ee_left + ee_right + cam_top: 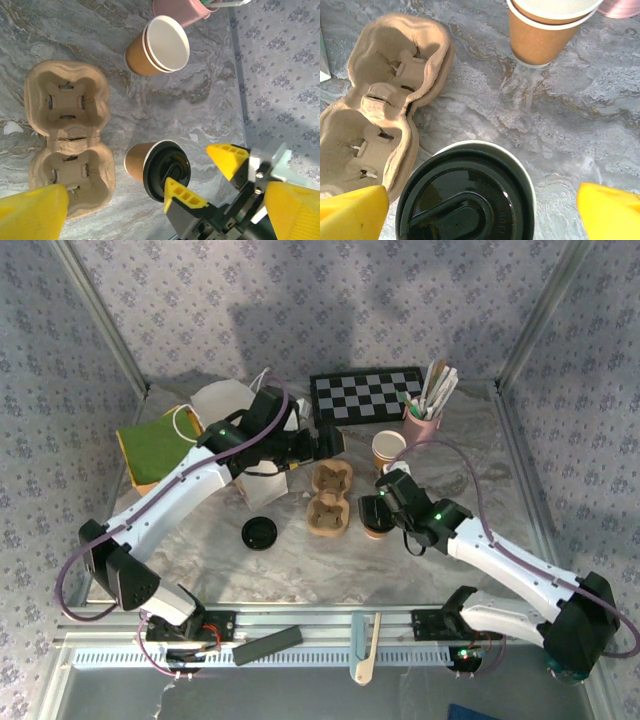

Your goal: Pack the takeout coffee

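The takeout coffee (465, 200), a tan paper cup with a black lid, stands upright on the marble table just right of the brown pulp cup tray (395, 75). My right gripper (482, 212) is open right above it, one yellow finger on each side of the lid, not gripping it. From above, the right gripper (385, 502) covers most of the coffee (376, 529). My left gripper (325, 445) hovers open behind the tray (330, 500) with nothing in it. The left wrist view looks down on the coffee (150, 162), the tray (67, 130) and the right gripper (205, 175).
A stack of two open, lidless paper cups (388, 448) stands behind the coffee, next to a pink cup of wooden stirrers (425, 422). A loose black lid (259, 533) lies left of the tray. A checkered board (365, 396), a white bag (225, 405) and a green cloth (155, 445) sit at the back.
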{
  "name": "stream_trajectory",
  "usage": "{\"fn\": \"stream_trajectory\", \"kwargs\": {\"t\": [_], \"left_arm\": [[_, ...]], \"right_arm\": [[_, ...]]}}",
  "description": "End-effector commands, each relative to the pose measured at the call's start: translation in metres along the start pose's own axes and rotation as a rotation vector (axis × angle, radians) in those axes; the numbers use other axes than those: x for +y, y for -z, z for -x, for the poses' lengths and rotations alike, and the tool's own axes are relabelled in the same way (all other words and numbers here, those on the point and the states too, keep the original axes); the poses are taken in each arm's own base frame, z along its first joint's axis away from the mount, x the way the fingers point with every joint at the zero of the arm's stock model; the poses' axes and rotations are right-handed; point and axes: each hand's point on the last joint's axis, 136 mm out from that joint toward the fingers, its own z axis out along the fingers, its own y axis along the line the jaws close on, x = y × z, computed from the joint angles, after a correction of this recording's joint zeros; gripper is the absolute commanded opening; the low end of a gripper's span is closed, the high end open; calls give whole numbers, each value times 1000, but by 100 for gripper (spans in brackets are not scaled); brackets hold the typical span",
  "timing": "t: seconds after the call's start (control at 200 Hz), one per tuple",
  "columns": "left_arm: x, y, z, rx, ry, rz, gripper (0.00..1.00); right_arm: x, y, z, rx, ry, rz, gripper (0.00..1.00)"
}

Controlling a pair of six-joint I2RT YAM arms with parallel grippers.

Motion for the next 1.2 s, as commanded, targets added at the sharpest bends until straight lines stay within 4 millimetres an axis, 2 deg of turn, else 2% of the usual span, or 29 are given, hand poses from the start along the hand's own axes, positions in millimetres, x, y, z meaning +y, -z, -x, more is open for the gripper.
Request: {"fn": "stream_trajectory", "kwargs": {"t": [0.0,0.215,0.445,0.625,0.69,0.845,1.194], "left_arm": [[-16,-3,-4,16,-32,-27,98],[-16,-36,-40,113,-47,17,85],[5,-75,-90,254,-56,75,63],[14,-98,-110,315,-93,59,52],[14,-105,-116,335,-112,41,48],[9,-118,-125,366,-139,-4,39],[6,-133,-128,384,-164,-19,37]], "right_arm": [[-5,13,3,12,-61,22,96],[-21,19,-15,100,-261,127,84],[-30,19,-31,148,-375,200,75],[-30,12,-39,183,-420,238,70],[-29,9,-42,195,-424,247,66],[-28,7,-46,210,-419,253,66],[-26,3,-50,230,-414,264,66]]}}
